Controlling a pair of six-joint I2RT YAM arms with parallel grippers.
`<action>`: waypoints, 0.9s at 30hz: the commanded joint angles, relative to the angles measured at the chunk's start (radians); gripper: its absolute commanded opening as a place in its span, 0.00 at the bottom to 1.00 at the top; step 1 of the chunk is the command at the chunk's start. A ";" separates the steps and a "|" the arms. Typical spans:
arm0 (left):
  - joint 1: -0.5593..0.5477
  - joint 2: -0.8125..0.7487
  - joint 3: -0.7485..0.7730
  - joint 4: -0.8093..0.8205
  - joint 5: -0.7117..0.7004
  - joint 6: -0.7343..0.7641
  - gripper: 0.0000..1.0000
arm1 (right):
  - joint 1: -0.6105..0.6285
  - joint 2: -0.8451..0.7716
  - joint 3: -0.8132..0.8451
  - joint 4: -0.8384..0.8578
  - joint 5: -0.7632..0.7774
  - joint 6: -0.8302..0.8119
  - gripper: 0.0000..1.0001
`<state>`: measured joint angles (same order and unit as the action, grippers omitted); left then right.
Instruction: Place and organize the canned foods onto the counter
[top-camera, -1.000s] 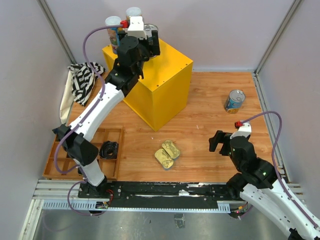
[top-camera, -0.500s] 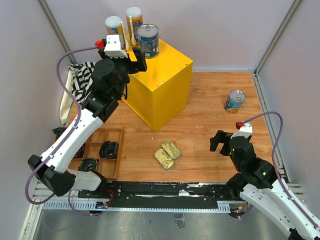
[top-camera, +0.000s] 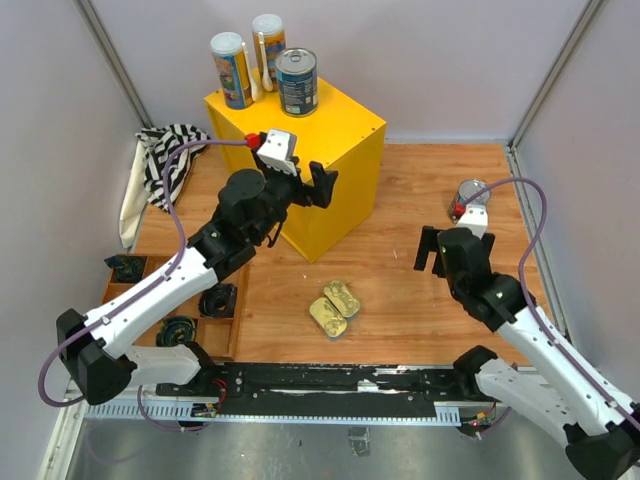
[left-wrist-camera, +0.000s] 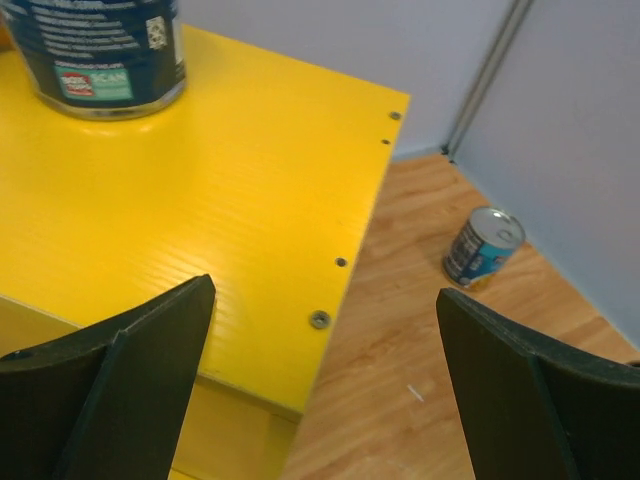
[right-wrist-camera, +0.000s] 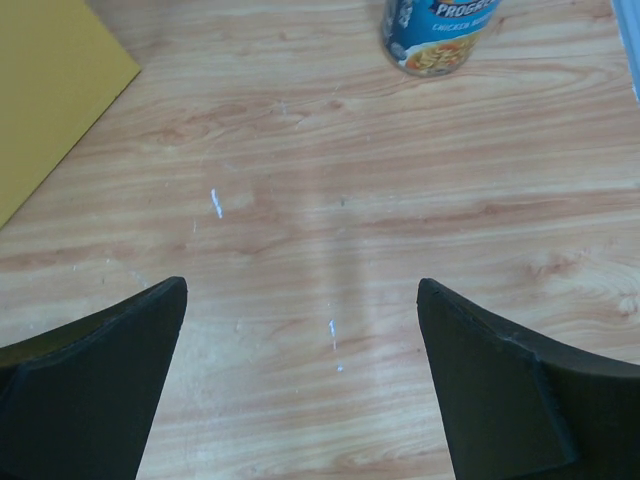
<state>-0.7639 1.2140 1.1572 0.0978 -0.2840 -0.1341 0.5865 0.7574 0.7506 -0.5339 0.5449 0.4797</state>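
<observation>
status: about half done. three of six cans stand on the yellow worktop (top-camera: 335, 125): two tall cans (top-camera: 231, 70) at its back corner, with one blue can (top-camera: 296, 82) just beside them. three items are left on the lower worktop (top-camera: 400, 290). one is a loose can (top-camera: 468, 190), which stands at the far right. the other two are tins (top-camera: 335, 305), which lie flat and touching each other near the front centre.

left fingers (left-wrist-camera: 130, 380): spread wide, holding nothing. they hover over the front edge of the yellow worktop. the blue can sits beyond them toward the back, well apart. nothing lies between the fingers.

right fingers (right-wrist-camera: 90, 370): spread wide, holding nothing. they point across bare wood toward the loose can. the can lies ahead of them and a little to the right of their centre line. it is apart from them and not yet between them.

the tins lie between the two arms, nearer the bases, and well apart from both sets of fingers.

judgement: the loose can looks like the next pick, for the right arm. the tins come after.
</observation>
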 joint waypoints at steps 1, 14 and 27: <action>-0.070 0.006 -0.056 0.042 0.041 -0.053 0.98 | -0.155 0.081 0.068 0.081 -0.106 -0.076 0.98; -0.301 0.155 -0.089 0.065 0.018 -0.096 1.00 | -0.386 0.373 0.146 0.240 -0.162 -0.054 0.98; -0.375 0.313 -0.024 0.085 0.060 -0.064 0.99 | -0.566 0.650 0.365 0.267 -0.192 0.025 0.98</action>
<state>-1.1297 1.4891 1.0981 0.1493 -0.2489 -0.2092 0.0708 1.3449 1.0294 -0.2867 0.3588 0.4778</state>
